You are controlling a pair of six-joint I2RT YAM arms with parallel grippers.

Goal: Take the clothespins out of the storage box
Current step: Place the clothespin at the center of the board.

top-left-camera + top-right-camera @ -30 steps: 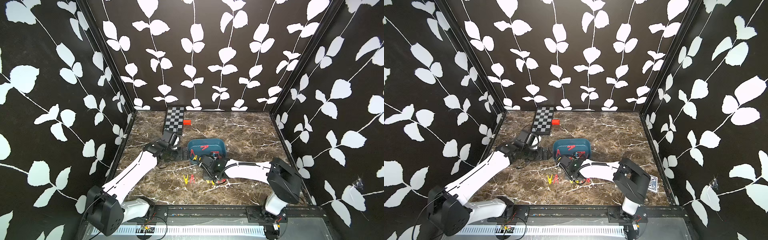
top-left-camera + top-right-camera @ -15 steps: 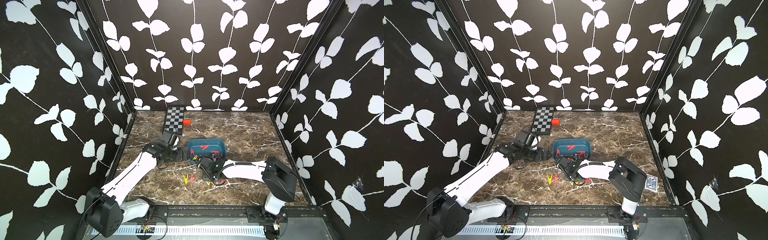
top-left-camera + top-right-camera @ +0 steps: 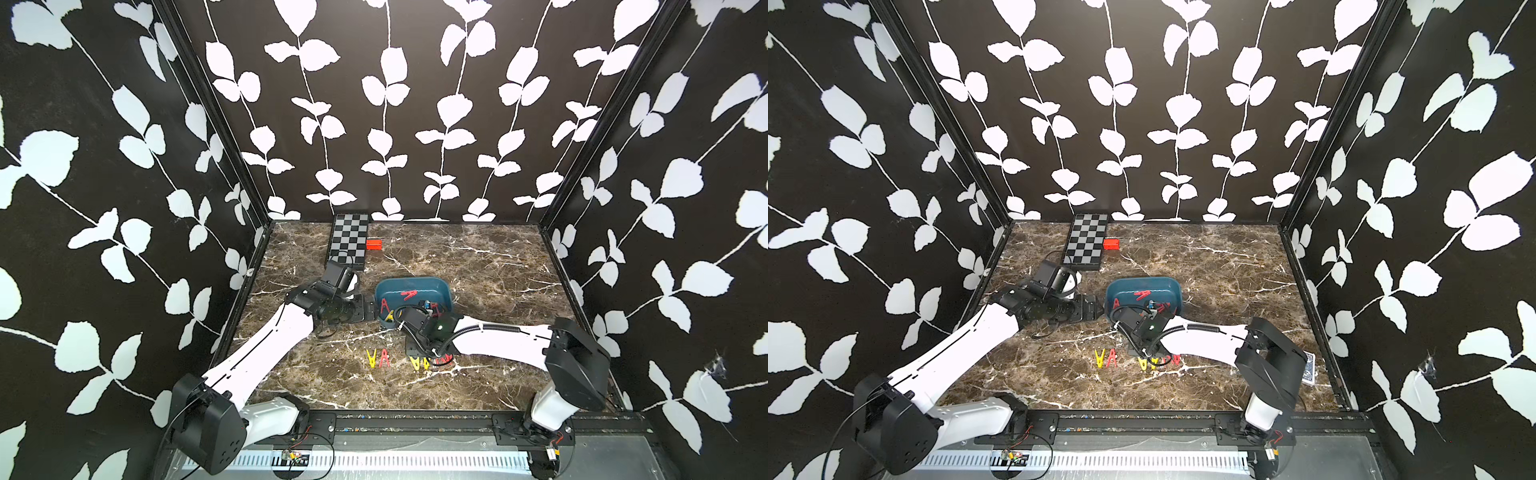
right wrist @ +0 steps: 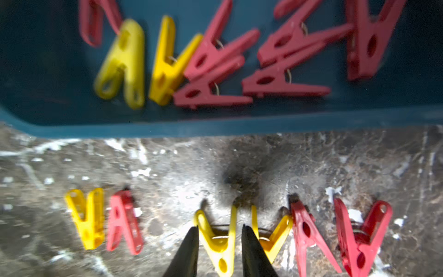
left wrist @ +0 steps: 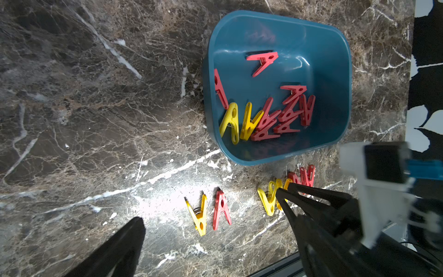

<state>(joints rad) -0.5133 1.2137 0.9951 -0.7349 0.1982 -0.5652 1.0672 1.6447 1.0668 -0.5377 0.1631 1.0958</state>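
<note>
The right gripper (image 4: 219, 226), fingers parted, straddles a yellow clothespin (image 4: 223, 251) lying on the brown marble tabletop (image 4: 215, 167).
The left gripper (image 5: 209, 205) gapes wide just beside the teal storage box (image 5: 335, 72); black walls (image 3: 124, 187) with white leaves enclose the table. The right arm (image 3: 498, 336) hides part of the box in both top views. On the tabletop lie three yellow and three red clothespins (image 4: 122, 220); in the box are two yellow and, overlapping, roughly eight red.

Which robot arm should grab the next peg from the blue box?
Probably left: the left tool is open, empty, beside the storage box. The right tool straddles a yellow clothespin on the table.
</note>
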